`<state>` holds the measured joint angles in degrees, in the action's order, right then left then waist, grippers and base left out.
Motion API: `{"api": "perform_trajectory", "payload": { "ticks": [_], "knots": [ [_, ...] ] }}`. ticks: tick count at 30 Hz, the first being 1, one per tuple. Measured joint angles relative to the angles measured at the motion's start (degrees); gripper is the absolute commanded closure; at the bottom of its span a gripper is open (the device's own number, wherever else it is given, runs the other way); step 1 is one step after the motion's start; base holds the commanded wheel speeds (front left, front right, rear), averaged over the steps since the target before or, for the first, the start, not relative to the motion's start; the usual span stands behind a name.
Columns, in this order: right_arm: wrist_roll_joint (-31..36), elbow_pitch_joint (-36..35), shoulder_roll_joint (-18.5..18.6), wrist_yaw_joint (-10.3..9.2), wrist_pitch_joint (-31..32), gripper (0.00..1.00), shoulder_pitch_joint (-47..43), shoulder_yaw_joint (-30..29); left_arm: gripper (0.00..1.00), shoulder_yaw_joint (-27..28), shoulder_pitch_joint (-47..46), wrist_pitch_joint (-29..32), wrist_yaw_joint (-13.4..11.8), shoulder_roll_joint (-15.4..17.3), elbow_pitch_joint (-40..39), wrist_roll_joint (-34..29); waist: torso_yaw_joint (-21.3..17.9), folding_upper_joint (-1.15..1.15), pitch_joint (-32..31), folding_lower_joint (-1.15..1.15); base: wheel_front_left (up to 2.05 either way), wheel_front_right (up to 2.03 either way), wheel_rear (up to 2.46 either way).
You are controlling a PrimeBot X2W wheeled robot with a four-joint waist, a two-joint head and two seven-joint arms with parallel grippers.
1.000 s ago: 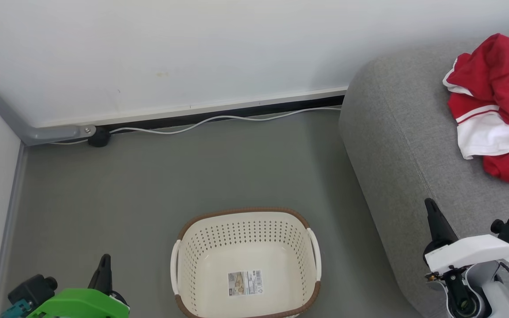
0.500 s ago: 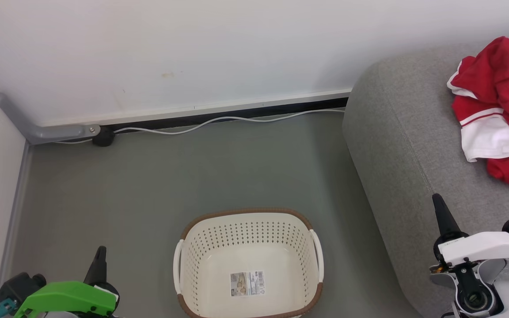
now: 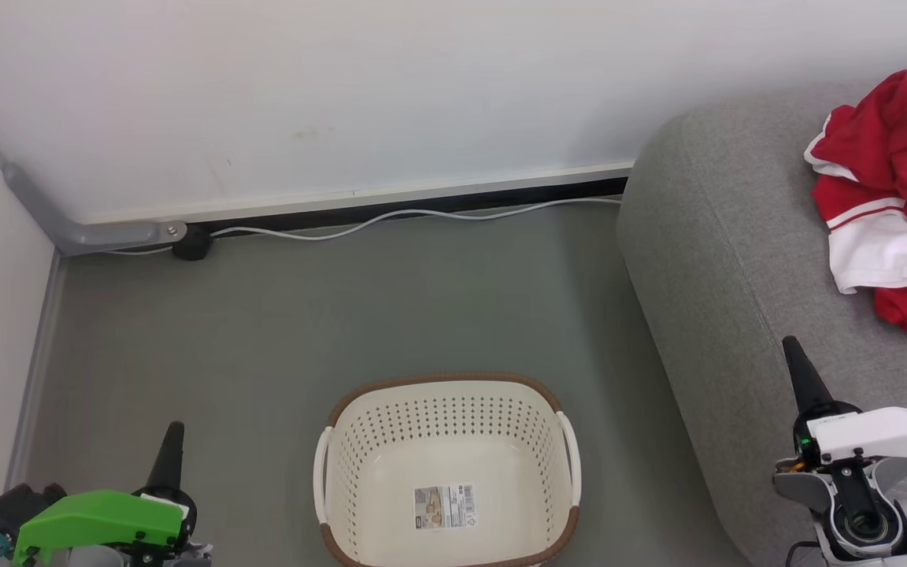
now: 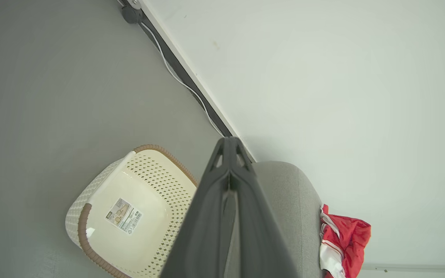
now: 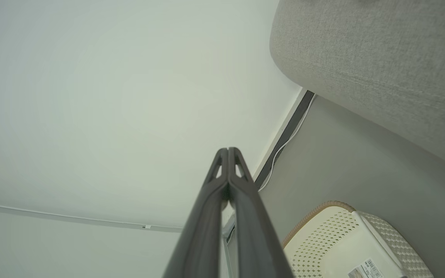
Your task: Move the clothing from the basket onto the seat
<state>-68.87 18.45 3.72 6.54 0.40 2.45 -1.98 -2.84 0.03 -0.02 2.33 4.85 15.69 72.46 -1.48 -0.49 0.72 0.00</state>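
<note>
Left gripper (image 3: 172, 433): we note two dark fingers pressed together into one point, gripping nothing. It sits low at the left of the head view, above the floor (image 3: 327, 307), left of the basket (image 3: 444, 380) and apart from it.
Right gripper (image 3: 794, 353): fingers meet tip to tip and hold nothing. It sits low at the right of the head view, in front of the seat (image 3: 721, 236).
Clothing (image 3: 898, 146): a red heap with a white panel and stripe trim lies on the seat at the right edge of the head view, partly cut by the frame. We log it well apart from both grippers.
Basket: cream, perforated, with a brown rim and white side handles. It stands upright on the floor between the two grippers. We see its inner bottom, with a label sticker (image 3: 442, 506) on it.
Seat: light-grey fabric with a rounded end, right of the basket, with a strip of floor between them.
Wall (image 3: 343, 79): white. A white cable (image 3: 422, 213) runs along its base toward the seat.
Corner: a grey conduit (image 3: 68, 230) bends down at the left, with a dark round piece (image 3: 192, 246) at its end.
</note>
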Motion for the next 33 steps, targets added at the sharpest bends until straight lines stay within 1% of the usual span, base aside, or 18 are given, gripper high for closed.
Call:
{"api": "perform_trajectory", "payload": {
  "ticks": [29,33],
  "knots": [
    [-21.6,-1.8,-1.4,0.14,5.8,1.00,0.9,-5.7,1.00,5.8,-2.7,5.1,4.3,-1.8,0.2,19.5,1.4,0.00,-0.6,0.00,0.00,0.00,0.00],
    [-22.6,-2.0,-1.5,0.19,5.8,1.00,1.0,-6.0,1.00,6.1,-3.2,5.1,4.3,-1.8,0.2,19.8,1.5,0.00,-0.6,0.00,0.00,0.00,0.00]
  ]
}}
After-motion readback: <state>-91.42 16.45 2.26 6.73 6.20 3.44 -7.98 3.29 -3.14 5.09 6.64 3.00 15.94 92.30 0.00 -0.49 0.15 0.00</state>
